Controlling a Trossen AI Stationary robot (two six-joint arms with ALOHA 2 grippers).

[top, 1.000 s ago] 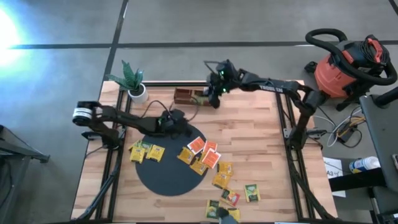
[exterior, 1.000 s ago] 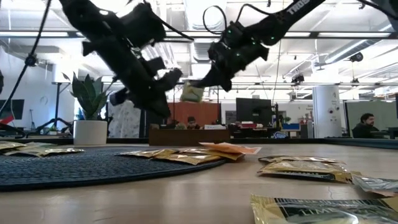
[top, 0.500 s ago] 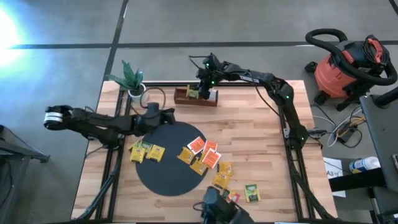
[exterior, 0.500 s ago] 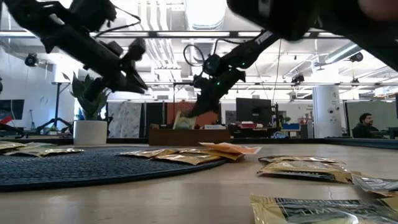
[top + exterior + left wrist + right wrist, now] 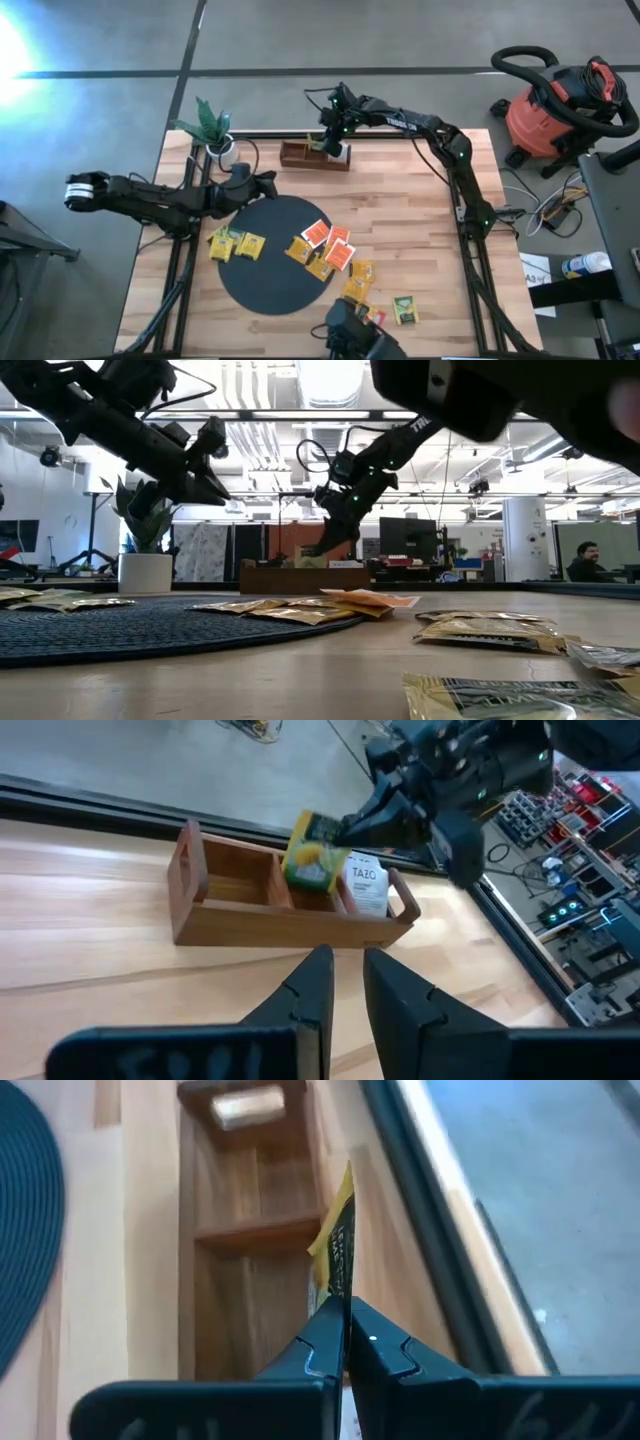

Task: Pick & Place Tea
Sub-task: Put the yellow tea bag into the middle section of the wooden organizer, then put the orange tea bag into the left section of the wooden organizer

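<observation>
The right gripper (image 5: pixel 322 143) hangs over the wooden tray (image 5: pixel 296 157) at the far edge of the table (image 5: pixel 420 230), its fingers (image 5: pixel 322 1342) pressed together on a yellow-green tea packet (image 5: pixel 311 851). The packet stands on edge between the fingertips, jutting forward from them, and sits above the tray's middle compartment; whether its lower edge touches the tray floor cannot be told. Just beside the gripper, in the end compartment under it, a white packet (image 5: pixel 367 887) stands upright with "TAZO" printed on it. The compartment farthest from the gripper shows bare wood.

The left gripper (image 5: pixel 268 183) waits well short of the tray, above the table between the potted plant (image 5: pixel 212 128) and the far rim of the black round mat (image 5: pixel 262 285). Its fingers (image 5: pixel 312 990) are parted by a narrow gap with nothing between them, pointing toward the tray.

The remaining tea packets (image 5: pixel 328 248) lie flat well behind both grippers, toward the near side of the table: yellow ones on the mat's left edge, orange-red and yellow ones overlapping on its right edge, and yellow and green ones scattered on the bare wood beyond. The print on these cannot be read.
</observation>
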